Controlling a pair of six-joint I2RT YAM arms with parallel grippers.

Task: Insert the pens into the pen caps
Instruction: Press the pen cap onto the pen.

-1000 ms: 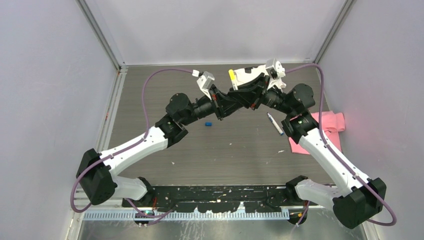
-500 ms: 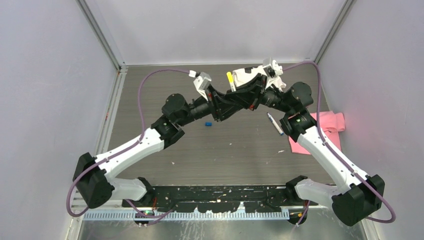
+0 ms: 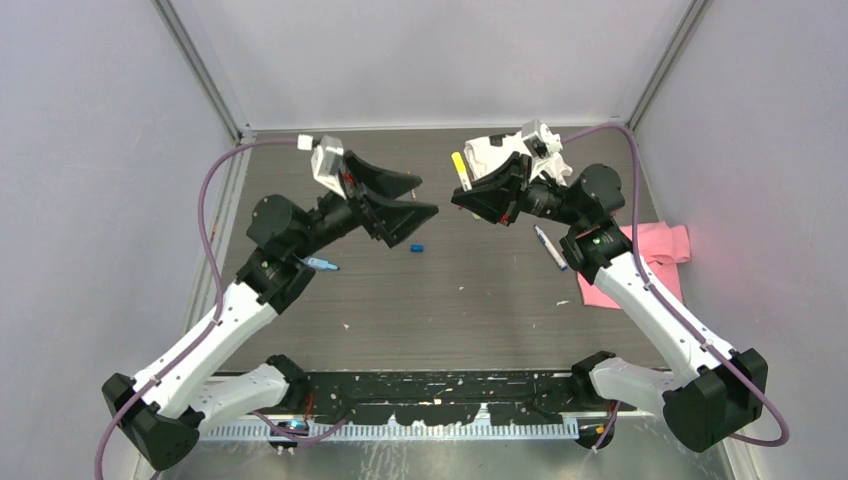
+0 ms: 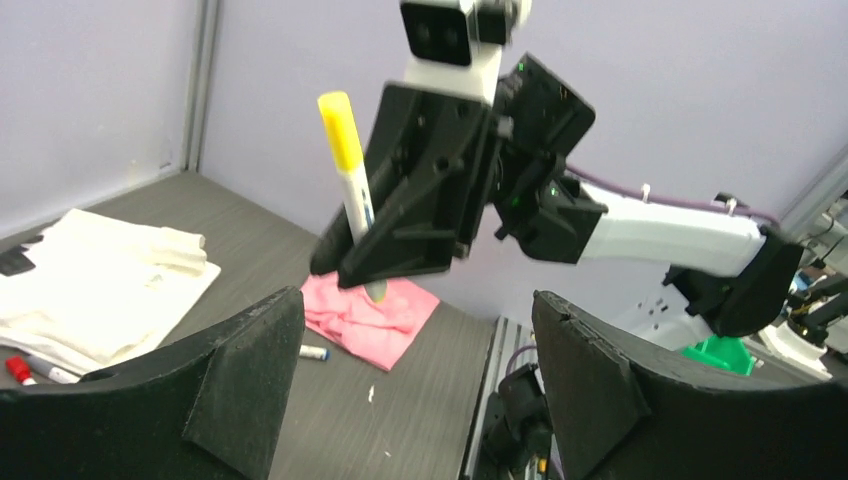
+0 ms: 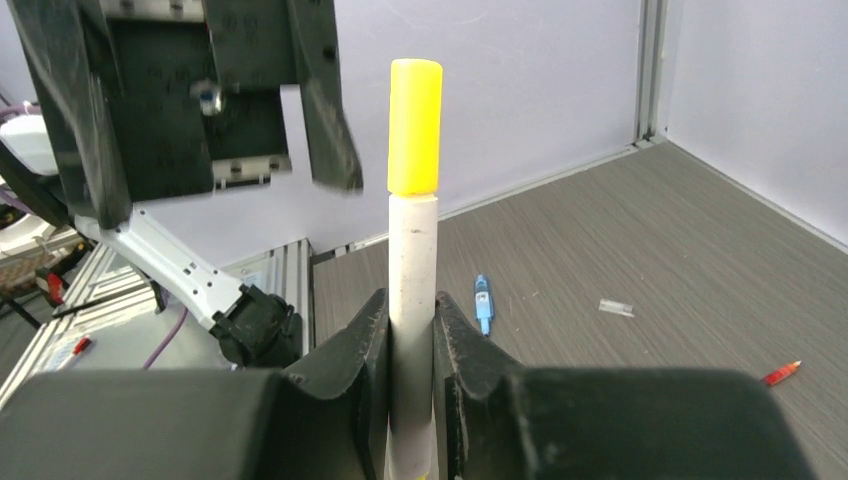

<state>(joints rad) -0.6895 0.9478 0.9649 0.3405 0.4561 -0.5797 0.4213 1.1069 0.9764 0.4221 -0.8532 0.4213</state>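
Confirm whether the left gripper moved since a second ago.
Yes. The left gripper has pulled back leftward, toward the table's left rail, away from the yellow-capped pen.

a cap point(image 3: 418, 246) lies mid-bench point(image 3: 470, 300). a pen point(image 3: 550, 247) lies right of it, near a cloth point(image 3: 665, 243) at the right edge.

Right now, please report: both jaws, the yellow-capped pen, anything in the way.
Left jaws open, empty. Right jaws shut on upright white plastic pen, yellow cap on. Small blue plastic cap on table, not obstructing.
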